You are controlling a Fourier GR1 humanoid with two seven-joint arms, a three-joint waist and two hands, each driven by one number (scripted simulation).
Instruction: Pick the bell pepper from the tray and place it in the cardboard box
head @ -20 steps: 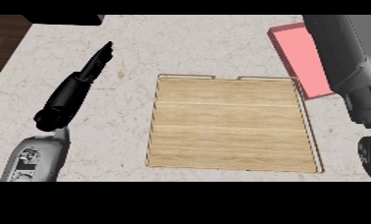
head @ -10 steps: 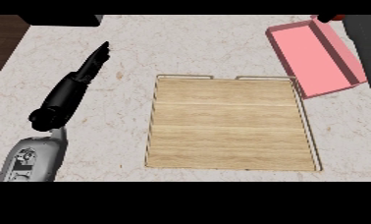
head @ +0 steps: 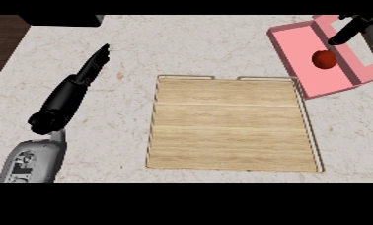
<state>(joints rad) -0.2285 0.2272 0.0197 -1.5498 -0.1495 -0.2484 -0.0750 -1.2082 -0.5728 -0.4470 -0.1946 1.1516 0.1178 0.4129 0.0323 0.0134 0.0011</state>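
The red bell pepper (head: 324, 59) lies inside the pink box (head: 295, 54) at the right edge of the head view. Just above it, my right hand (head: 348, 30) shows only at the upper right corner, its fingers straight and apart from the pepper. The wooden tray (head: 229, 123) sits in the middle of the counter with nothing on it. My left hand (head: 82, 77) rests open on the counter left of the tray, fingers pointing away from me.
The light speckled counter (head: 197, 41) stretches behind and left of the tray. A dark object (head: 62, 19) sits at the far left corner, and the counter's left edge runs beside it.
My right forearm, which covered the box's right side a second ago, has pulled away to the upper right. The pepper now shows lying in the box. The left hand has barely moved.
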